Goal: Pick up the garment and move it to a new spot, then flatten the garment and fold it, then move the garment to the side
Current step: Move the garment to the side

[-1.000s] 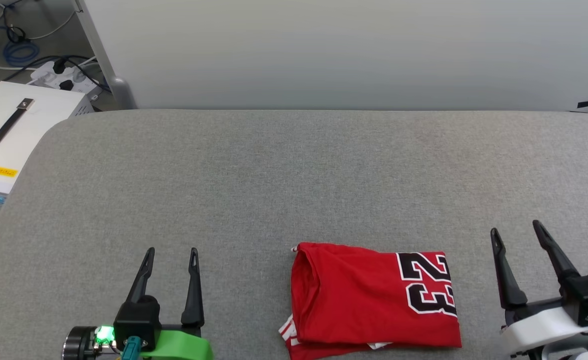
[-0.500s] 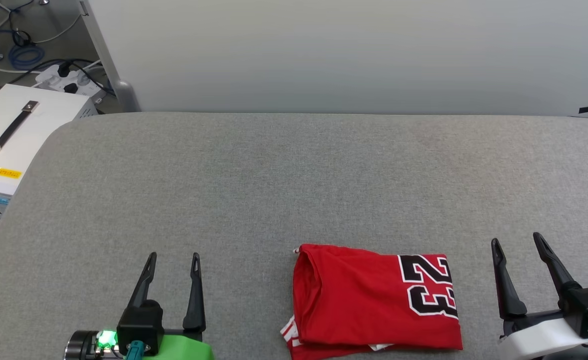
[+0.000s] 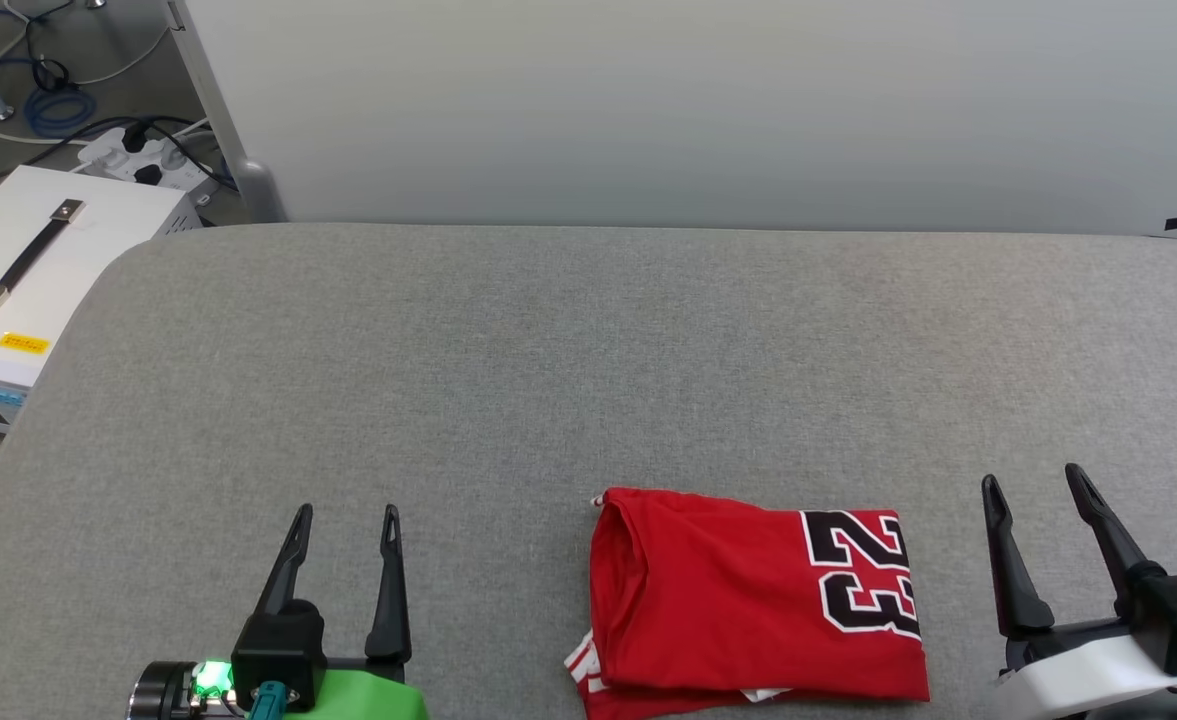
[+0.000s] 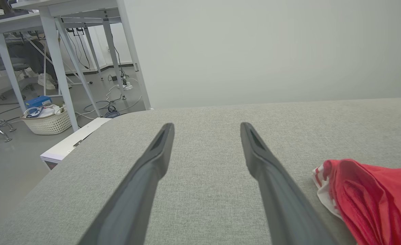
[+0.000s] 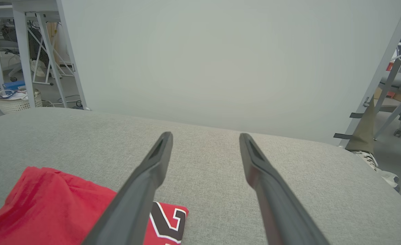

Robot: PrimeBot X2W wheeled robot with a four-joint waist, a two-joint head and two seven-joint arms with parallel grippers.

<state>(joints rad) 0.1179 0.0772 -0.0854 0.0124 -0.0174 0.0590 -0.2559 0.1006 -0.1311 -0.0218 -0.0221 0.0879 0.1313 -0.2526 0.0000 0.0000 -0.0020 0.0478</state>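
Red jersey-style shirt (image 3: pixel 748 600), long axis nine-to-three, lies at nine o'clock of the nearer right tool (image 3: pixel 1031 477); it and the left tool (image 3: pixel 348 510) gape empty.

A grey fabric worktop (image 3: pixel 548 350) meets a pale panel (image 3: pixel 698 100). Beyond its left corner sit a white box (image 3: pixel 38 270) with a black handle, a power strip (image 3: pixel 138 155) and a blue cable (image 3: pixel 48 110).

Garment (image 4: pixel 367 200) beside right end effector
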